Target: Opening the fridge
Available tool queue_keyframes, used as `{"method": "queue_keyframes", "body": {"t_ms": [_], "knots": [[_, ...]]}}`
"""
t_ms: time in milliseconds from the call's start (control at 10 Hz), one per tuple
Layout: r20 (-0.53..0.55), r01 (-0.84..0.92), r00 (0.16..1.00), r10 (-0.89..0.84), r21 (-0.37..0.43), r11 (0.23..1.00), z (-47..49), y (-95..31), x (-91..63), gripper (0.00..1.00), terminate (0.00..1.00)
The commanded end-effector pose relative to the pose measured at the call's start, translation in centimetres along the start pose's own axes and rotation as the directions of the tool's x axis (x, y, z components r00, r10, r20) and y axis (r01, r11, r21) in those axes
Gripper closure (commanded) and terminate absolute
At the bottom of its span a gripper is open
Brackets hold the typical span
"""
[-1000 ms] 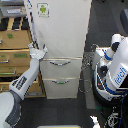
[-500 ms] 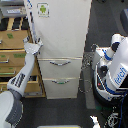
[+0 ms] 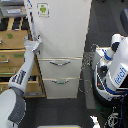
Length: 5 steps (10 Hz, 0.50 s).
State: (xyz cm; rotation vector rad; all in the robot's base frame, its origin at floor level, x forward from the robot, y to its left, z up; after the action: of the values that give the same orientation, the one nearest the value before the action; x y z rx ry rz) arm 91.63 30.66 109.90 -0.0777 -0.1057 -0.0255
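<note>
The fridge (image 3: 60, 45) stands upright in the middle of the exterior view, a tall off-white cabinet with a large upper door (image 3: 62, 27) carrying a small green-logo sticker (image 3: 43, 9) near its top, and two lower drawers, each with a curved silver handle (image 3: 60, 63). To the exterior view's left sits a tan wooden drawer cabinet (image 3: 12, 57); to the right stands a second white machine (image 3: 115, 70) with cables, well apart from the door. The working arm (image 3: 22, 75) reaches up from the lower left, and its tool (image 3: 36, 44) sits right at the left edge of the upper door, about level with the door's lower part. At this size I cannot tell whether the tool is spread or clamped on the door handle. A long vertical handle shows along the upper door's left edge, so the hold probably has to be that handle. The door looks rigid, smooth and likely slippery, and a magnetic seal would probably resist at first, then let go suddenly. A firm pinch on the handle and a pull along the door's swing seem wise, since fingers could slide off painted metal.
</note>
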Motion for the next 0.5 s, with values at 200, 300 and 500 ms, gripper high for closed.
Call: {"method": "queue_keyframes", "body": {"t_ms": [200, 300, 500], "knots": [[-0.052, 0.065, 0.996, -0.066, -0.024, 0.998, -2.2, -1.8, 0.3, 1.0, 0.0], [-0.052, 0.061, 0.997, -0.062, -0.022, 0.998, -2.1, -1.5, 0.1, 1.0, 0.0], [-0.051, 0.059, 0.997, -0.06, -0.018, 0.998, -2.4, -1.1, -0.3, 1.0, 0.0]]}}
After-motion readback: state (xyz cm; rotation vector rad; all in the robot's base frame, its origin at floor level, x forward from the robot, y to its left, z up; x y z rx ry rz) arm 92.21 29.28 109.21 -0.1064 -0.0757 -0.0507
